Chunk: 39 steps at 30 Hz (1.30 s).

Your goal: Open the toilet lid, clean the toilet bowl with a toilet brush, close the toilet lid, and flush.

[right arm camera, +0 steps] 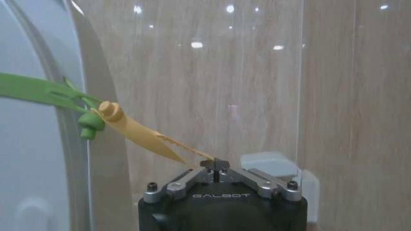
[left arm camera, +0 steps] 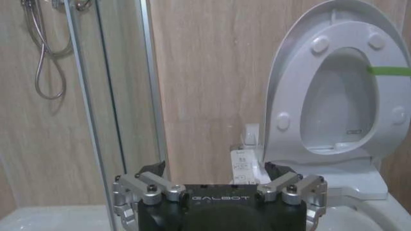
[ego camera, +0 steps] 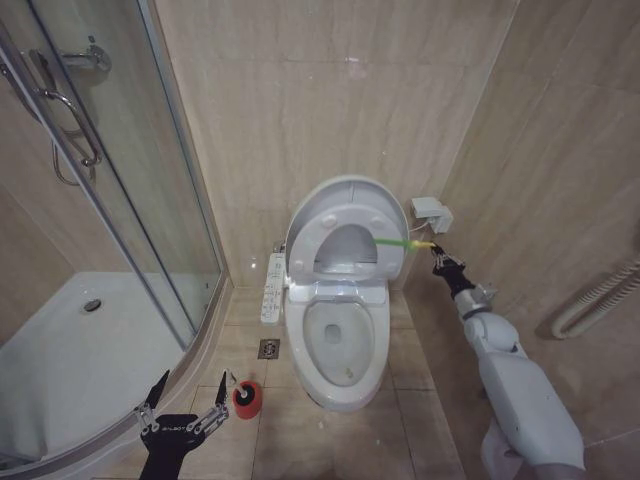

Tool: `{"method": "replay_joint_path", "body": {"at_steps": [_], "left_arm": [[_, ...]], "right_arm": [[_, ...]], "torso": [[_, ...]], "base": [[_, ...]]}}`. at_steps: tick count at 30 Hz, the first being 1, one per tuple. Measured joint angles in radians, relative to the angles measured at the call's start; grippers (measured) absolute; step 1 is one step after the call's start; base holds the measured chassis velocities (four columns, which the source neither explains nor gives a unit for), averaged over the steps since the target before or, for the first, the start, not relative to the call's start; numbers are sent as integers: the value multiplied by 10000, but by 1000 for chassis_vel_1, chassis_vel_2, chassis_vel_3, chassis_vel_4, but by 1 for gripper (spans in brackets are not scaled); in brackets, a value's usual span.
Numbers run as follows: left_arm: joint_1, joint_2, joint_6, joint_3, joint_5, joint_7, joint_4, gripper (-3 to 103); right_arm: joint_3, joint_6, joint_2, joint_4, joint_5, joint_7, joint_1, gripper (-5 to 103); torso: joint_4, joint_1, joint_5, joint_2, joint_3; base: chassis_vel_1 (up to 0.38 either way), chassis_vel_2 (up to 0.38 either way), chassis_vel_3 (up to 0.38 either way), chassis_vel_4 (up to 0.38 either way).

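The toilet lid [ego camera: 345, 186] stands raised against the back wall, with the ring seat up in front of it, above the open toilet bowl [ego camera: 373, 350]. A green-yellow strap [ego camera: 396, 241] runs from the lid's right edge. My right gripper [ego camera: 436, 254] is shut on the strap's yellow end [right arm camera: 138, 134], right of the lid [right arm camera: 26, 159]. The toilet brush [ego camera: 236, 381] stands in its red holder [ego camera: 248, 399] on the floor, left of the bowl. My left gripper [ego camera: 188, 396] hangs open just left of the holder. The left wrist view shows that gripper [left arm camera: 215, 171] open, with the lid [left arm camera: 292, 72] beyond it.
A glass shower enclosure [ego camera: 130, 200] with a white tray [ego camera: 70, 350] takes up the left side. The button panel [ego camera: 272, 288] sits on the bowl's left. A floor drain [ego camera: 268, 348] lies beside the bowl. A white wall box [ego camera: 432, 212] and a grab rail [ego camera: 600, 295] are at the right.
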State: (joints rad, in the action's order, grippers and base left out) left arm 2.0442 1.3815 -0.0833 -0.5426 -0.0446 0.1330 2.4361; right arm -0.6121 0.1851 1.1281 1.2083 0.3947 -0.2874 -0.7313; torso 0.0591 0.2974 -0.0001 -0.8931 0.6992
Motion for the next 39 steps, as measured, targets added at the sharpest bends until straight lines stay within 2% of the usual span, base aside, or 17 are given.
{"method": "replay_joint_path", "body": {"at_steps": [13,28,39], "left_arm": [[0,1,0,0,0,0,0,100],[0,0,0,1,0,0,0,100],[0,0,0,0,0,0,0,100]], "right_arm": [[378,58,-159,-740,66,4,927,1],[1109,-23,412,-1400,-252,364,1972,1],[1525,-52,896,-1746,-482,475,2686,0]], "torso": [[6,1,1,1,1],[15,0,1,1,2],[4,-1,1,1,1]], "base": [[0,0,0,0],[0,0,0,0],[0,0,0,0]]}}
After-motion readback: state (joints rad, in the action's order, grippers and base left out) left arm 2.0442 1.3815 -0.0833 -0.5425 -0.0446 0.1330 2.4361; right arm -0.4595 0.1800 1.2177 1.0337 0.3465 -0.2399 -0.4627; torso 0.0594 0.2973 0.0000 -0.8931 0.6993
